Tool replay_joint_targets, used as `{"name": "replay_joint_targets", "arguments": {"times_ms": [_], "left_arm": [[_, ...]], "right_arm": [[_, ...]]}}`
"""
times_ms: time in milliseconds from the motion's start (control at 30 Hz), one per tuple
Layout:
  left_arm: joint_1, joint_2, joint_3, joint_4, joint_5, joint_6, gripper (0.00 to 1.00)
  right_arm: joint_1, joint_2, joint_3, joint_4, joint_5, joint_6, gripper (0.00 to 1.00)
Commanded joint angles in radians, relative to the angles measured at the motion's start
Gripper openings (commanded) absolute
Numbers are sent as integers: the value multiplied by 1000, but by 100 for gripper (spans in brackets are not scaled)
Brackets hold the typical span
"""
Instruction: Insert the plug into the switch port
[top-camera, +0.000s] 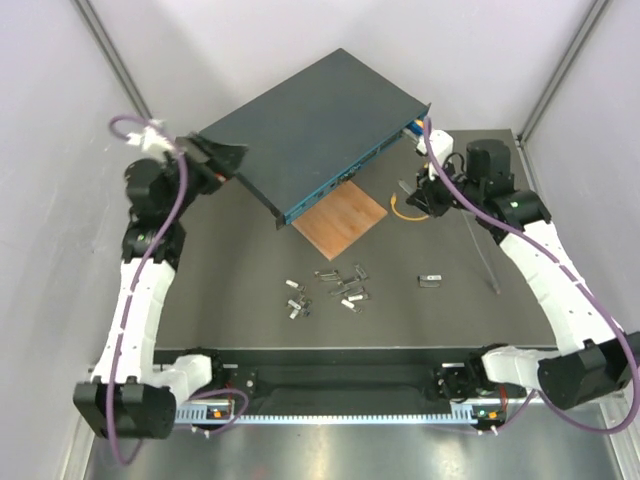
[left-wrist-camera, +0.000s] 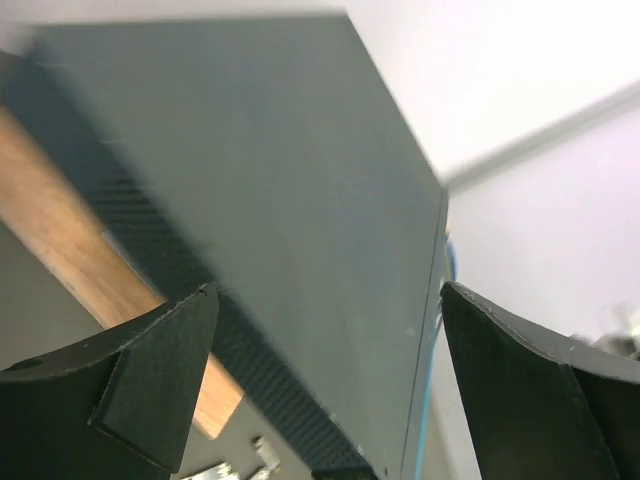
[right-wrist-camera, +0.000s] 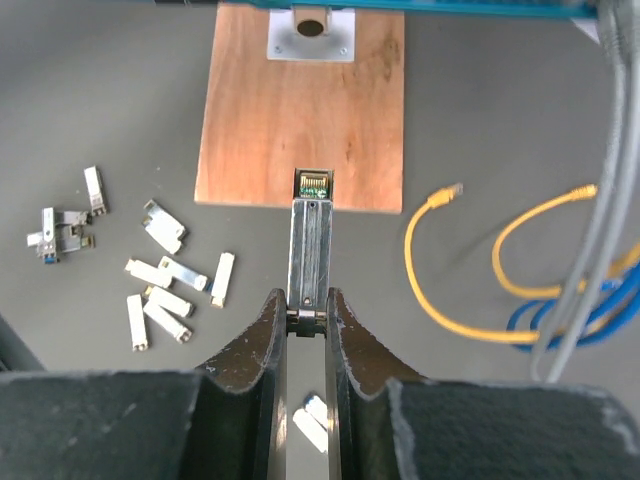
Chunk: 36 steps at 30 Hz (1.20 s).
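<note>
At the far middle of the table lies the large flat dark blue-grey metal switch (top-camera: 315, 125), its teal socket face turned near-right, over a thin brown wooden board (top-camera: 340, 220). The left gripper (top-camera: 222, 158) is spread wide around the switch's left corner. The right gripper (right-wrist-camera: 305, 312) pinches a slim silver metal plug (right-wrist-camera: 312, 240), its tip over the board's edge, short of the sockets.
</note>
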Motion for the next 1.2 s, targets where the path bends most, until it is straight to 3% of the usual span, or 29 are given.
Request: {"name": "replay_joint_targets", "arguments": {"times_ms": [0, 233, 400, 633, 1033, 1167], "left_arm": [[115, -124, -59, 125, 90, -232, 98], [187, -150, -233, 151, 142, -269, 99], [187, -64, -339, 395, 274, -407, 99], [169, 39, -342, 533, 332, -457, 93], [97, 83, -322, 519, 277, -439, 85], [77, 99, -308, 516, 276, -434, 72]], "right_arm": [[72, 39, 81, 21, 84, -26, 0], [161, 125, 134, 49, 193, -29, 0], [201, 157, 142, 69, 227, -28, 0], [239, 202, 173, 85, 276, -3, 0], [272, 259, 257, 76, 316, 47, 0], [278, 274, 277, 65, 319, 77, 0]]}}
